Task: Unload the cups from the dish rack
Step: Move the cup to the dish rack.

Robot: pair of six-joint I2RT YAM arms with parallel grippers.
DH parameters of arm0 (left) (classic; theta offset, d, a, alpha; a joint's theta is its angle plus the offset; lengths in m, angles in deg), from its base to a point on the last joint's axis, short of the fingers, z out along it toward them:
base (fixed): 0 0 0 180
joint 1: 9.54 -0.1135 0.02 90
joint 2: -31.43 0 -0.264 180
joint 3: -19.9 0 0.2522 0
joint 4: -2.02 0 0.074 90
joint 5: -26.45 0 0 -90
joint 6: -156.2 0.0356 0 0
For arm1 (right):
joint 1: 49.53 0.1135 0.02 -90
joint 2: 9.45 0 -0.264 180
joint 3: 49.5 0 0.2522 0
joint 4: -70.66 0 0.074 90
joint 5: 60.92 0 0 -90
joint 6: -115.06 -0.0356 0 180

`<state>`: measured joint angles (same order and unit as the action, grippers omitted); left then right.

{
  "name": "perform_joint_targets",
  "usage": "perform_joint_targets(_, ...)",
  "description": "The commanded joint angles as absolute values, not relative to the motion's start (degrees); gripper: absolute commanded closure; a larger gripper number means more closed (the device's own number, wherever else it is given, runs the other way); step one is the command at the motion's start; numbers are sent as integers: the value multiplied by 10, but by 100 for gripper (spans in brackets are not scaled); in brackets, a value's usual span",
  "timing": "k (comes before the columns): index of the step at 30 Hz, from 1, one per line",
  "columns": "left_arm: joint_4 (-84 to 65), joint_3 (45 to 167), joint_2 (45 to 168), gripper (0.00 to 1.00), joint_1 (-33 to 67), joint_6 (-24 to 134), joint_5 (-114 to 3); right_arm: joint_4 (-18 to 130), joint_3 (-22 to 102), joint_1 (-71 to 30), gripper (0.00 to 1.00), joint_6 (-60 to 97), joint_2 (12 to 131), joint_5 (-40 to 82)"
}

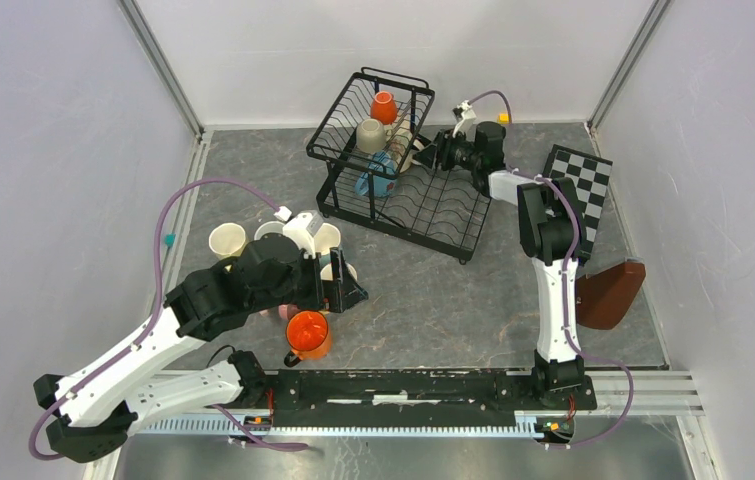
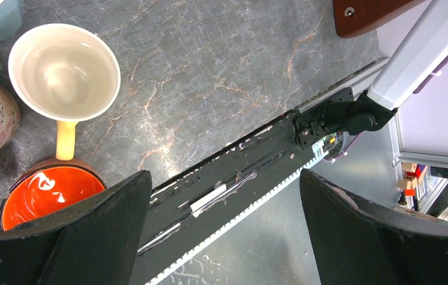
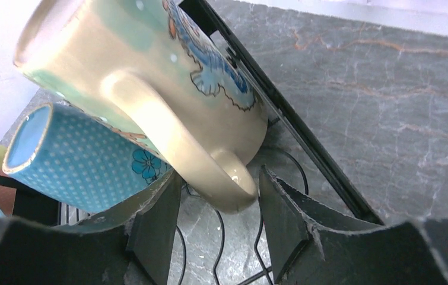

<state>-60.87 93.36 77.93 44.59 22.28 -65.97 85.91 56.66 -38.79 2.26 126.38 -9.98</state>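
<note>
Curved handle (image 3: 174, 148) of glossy cream mug (image 3: 150, 71) is straddled by right pincer (image 3: 218, 178) in black wire dish rack (image 3: 304, 136); grip cannot be told. Left pincer (image 2: 224, 178) is held wide apart.

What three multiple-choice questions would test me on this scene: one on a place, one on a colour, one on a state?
1. Where is the handle of the cream ceramic mug with the blue painted pattern?
A. Under a cloth
B. Between the fingers of the right end effector
C. On a wall hook

2. What colour is the dotted ceramic mug lying beside it in the black wire dish rack?
A. Red
B. Black
C. Light blue

3. How is the left end effector?
A. Open and empty
B. Shut on a spoon
C. Shut on a sponge

Answers:
1 B: the right wrist view shows it there.
2 C: its wall is light blue with white dots.
3 A: its fingers are wide apart, with nothing between them.
</note>
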Motion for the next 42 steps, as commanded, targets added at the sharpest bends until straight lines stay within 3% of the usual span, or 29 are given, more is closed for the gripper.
perform_joint_targets(1, -589, 937, 777, 0, 448, 222, -652, 853, 612, -382, 42, 52, 1246, -89)
perform_joint_targets(15, -588, 944, 793, 0, 448, 222, -650, 850, 627, -377, 46, 55, 1261, -94)
perform_joint_targets(33, -578, 929, 777, 0, 448, 217, -643, 864, 501, -377, 74, 91, 1163, -43)
perform_joint_targets(42, -569, 920, 774, 0, 448, 216, -638, 845, 432, -376, 79, 125, 1094, 15)
